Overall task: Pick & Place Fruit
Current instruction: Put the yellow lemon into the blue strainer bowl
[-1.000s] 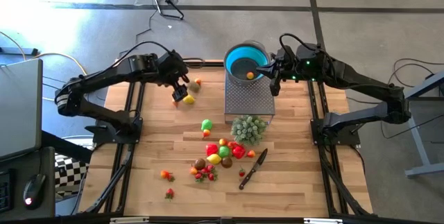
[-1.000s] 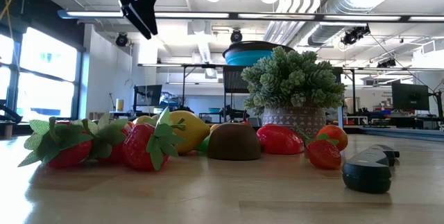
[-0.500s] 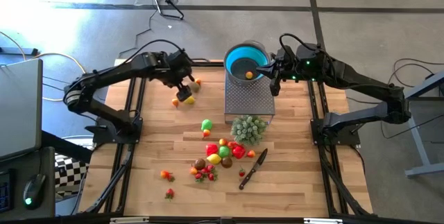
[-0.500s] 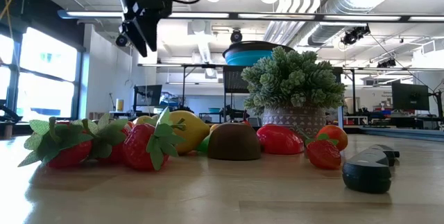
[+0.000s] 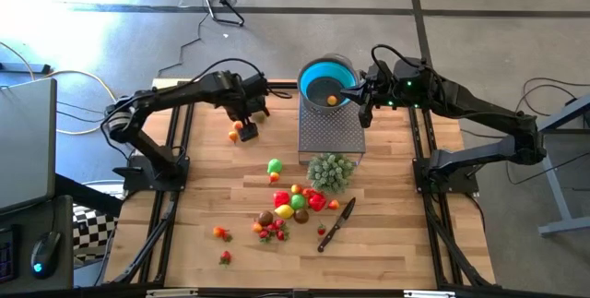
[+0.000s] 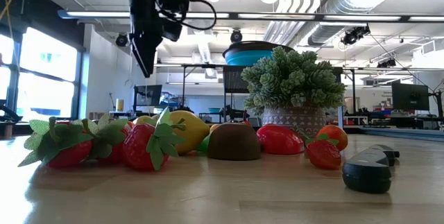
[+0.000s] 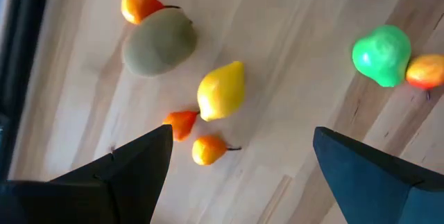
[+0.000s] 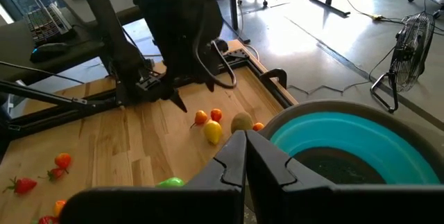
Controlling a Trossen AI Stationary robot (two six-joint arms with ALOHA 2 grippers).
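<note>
Table [image 5: 387, 243] unchanged | left hand [image 5: 247, 121] open, moved over lemon [image 7: 220, 91]

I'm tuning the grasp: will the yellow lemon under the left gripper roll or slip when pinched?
The lemon is smooth and oval with pointed ends, so it probably slips from a pinch across its taper. Lying free on flat table, it likely rolls sideways if nudged. The open left gripper looks wide enough.

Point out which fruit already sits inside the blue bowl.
The small orange fruit in the blue bowl. It alone is in the bowl; every other fruit lies on the wooden table.
</note>
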